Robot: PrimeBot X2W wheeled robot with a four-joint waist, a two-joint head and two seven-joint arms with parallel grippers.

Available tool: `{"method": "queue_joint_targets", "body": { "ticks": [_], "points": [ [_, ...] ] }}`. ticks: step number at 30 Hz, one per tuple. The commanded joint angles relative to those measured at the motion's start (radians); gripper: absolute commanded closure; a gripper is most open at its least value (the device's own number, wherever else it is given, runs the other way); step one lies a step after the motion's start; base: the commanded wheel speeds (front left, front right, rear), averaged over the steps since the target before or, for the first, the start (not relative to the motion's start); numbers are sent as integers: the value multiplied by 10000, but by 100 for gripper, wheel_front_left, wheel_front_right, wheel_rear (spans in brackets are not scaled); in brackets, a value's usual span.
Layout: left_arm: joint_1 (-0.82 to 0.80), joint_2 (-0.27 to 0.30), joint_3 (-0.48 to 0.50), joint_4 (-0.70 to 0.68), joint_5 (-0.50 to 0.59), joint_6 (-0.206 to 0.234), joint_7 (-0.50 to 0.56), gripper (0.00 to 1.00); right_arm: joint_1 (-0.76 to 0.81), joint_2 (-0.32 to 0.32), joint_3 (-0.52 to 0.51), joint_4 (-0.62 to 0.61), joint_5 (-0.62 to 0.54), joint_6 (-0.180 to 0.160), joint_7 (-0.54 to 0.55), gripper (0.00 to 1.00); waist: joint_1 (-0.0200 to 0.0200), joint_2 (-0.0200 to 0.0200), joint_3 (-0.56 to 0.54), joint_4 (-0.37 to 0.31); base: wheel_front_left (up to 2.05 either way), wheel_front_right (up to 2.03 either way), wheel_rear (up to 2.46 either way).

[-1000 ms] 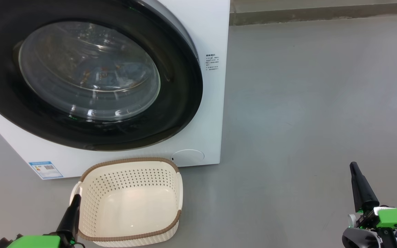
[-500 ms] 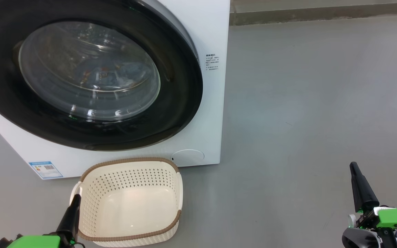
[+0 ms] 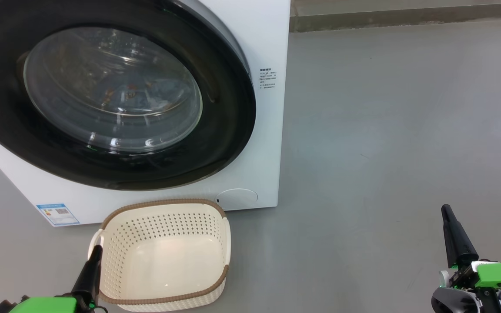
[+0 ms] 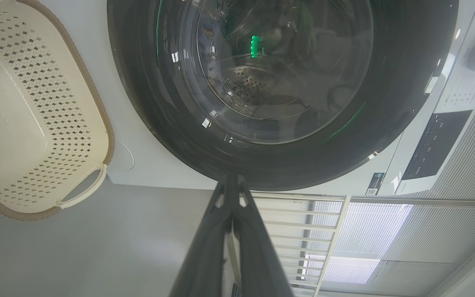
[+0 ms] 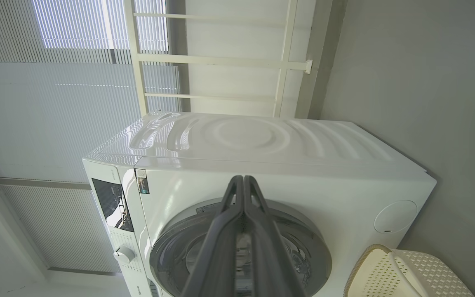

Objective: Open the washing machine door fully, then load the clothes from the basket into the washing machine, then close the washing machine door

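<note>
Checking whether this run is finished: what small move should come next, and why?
Probably just park both arms: the basket is empty, the clothes show behind the glass of the washing machine door, which looks shut, and the left gripper and right gripper are shut, holding nothing.

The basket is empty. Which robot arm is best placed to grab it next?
Probably the left. The left gripper, shut, sits right beside the near handle of the basket, while the right gripper, also shut, is far off across the grey floor.
</note>
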Motion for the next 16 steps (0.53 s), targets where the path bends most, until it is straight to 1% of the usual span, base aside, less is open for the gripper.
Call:
{"method": "queue_joint_targets", "body": {
  "ticks": [1,16],
  "points": [
    [-478,122,350,-255,-26,-1,36,100,-101,-17,185,-308,6,12,95,100,0,-1,0,0,0,0,0],
    [-478,119,355,-255,-22,-1,40,100,-102,-12,178,-307,0,12,101,100,0,-1,0,0,0,0,0]
  ]
}}
